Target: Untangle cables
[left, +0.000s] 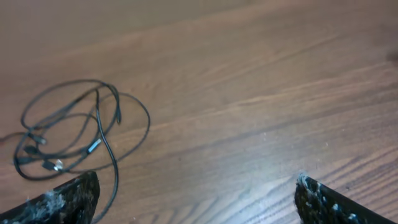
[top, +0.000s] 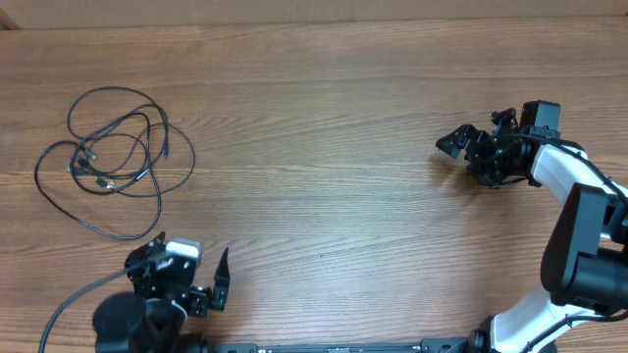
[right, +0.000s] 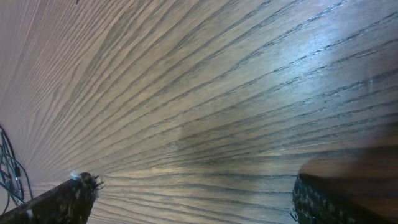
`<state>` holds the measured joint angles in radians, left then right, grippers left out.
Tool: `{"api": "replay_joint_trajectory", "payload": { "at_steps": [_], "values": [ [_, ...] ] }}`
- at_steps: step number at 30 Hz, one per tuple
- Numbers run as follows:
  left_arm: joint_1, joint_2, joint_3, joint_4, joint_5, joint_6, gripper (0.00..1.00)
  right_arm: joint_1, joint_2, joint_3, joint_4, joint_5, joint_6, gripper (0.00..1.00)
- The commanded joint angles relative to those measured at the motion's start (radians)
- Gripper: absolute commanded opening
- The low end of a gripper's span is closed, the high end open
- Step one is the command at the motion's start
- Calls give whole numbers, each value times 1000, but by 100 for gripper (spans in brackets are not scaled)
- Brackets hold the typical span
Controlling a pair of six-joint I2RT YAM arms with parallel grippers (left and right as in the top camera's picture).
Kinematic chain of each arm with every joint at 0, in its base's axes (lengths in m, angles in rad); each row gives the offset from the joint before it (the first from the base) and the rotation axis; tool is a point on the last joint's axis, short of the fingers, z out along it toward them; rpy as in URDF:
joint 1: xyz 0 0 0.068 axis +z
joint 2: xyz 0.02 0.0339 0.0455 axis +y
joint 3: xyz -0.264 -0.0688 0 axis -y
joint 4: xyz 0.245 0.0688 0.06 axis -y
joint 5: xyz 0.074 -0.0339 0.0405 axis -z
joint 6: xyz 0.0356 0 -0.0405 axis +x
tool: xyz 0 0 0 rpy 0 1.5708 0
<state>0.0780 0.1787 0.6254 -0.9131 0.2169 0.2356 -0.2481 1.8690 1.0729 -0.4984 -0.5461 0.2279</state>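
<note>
The cables (top: 113, 147) lie tangled; the left end effector (left: 196, 202) waits near them, wide for reaching in; the right end effector (right: 193, 196), well apart, equally wide.

No readable text or labels anywhere.

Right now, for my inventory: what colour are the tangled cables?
The cables are black; left wrist view shows best.
</note>
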Motion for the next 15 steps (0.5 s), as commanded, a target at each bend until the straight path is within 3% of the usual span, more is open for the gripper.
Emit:
{"api": "replay_joint_trajectory", "payload": {
  "at_steps": [1,10,15],
  "values": [
    [-6,-69,-15,5,5,-7,99,-1,7,-13,-3,34,-3,100],
    [-6,-176,-21,12,5,-7,99,-1,7,-13,-3,34,-3,100],
    [-6,-176,-65,245,5,-7,100,-1,7,-13,-3,34,-3,100]
  ]
}}
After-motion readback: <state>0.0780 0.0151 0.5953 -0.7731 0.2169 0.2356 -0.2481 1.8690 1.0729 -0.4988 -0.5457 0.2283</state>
